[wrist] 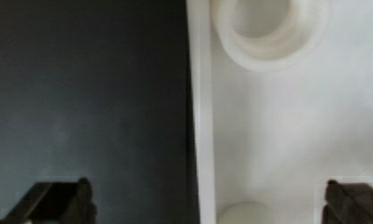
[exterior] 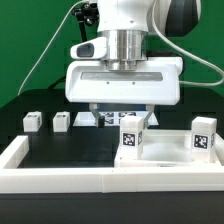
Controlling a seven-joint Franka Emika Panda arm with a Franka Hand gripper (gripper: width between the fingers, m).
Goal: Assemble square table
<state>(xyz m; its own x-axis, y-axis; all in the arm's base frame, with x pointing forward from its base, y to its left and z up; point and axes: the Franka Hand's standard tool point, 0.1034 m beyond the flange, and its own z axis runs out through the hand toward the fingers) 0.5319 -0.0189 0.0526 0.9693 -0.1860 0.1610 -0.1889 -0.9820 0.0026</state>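
Note:
The white square slab lies at the front on the exterior view's right, against the border wall. Two tagged white blocks stand upright on it. Two small white legs lie loose on the dark table at the exterior view's left. My gripper hangs over the slab's edge, with its fingertips partly hidden by the nearer block. In the wrist view the gripper is open wide and empty above the slab's edge, near a round corner socket.
A long low white border wall runs along the front and turns back at the exterior view's left. The marker board lies flat behind the gripper. Cables hang behind the arm.

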